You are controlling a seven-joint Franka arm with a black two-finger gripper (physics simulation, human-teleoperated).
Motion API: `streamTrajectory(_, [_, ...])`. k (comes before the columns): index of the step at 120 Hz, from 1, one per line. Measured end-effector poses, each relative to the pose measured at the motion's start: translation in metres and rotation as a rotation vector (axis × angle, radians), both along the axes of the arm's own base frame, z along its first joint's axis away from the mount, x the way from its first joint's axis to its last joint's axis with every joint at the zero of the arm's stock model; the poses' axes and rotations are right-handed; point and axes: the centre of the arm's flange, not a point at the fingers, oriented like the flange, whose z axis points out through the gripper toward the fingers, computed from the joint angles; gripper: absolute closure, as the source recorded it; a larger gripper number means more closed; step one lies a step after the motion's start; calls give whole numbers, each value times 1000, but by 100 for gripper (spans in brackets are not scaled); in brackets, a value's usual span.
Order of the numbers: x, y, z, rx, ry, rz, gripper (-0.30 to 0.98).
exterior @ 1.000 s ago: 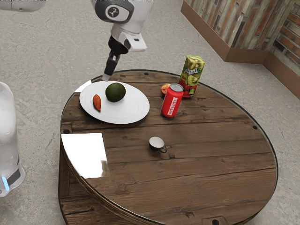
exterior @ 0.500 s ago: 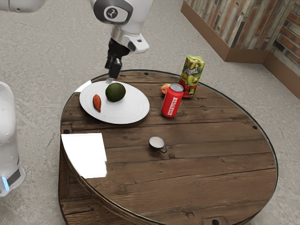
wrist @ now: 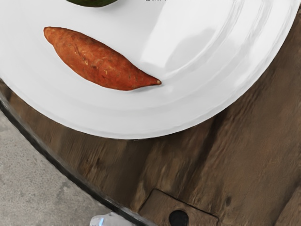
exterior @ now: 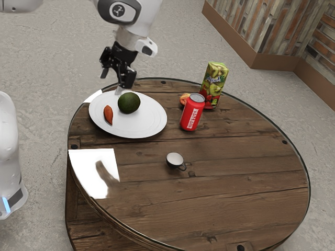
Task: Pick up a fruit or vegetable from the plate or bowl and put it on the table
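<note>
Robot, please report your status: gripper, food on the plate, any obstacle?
Gripper open and empty, raised near plate. Orange sweet potato and dark green avocado both on plate. Nothing seems in the way.

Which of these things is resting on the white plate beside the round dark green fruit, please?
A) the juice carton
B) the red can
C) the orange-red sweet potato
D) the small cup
C: the sweet potato lies on the white plate, next to the green fruit.

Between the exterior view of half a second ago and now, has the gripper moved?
Yes. Judged against the plate, the gripper has shifted slightly toward the exterior view's left, and it has turned.
</note>
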Motion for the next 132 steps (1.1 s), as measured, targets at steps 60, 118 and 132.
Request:
streamTrajectory(60, [37, 35, 0, 72, 11, 209, 0])
streamTrajectory(118, [70, 87, -12, 58, -36, 300, 0])
streamTrajectory(132, [57, 101, -4, 52, -66, 329, 0])
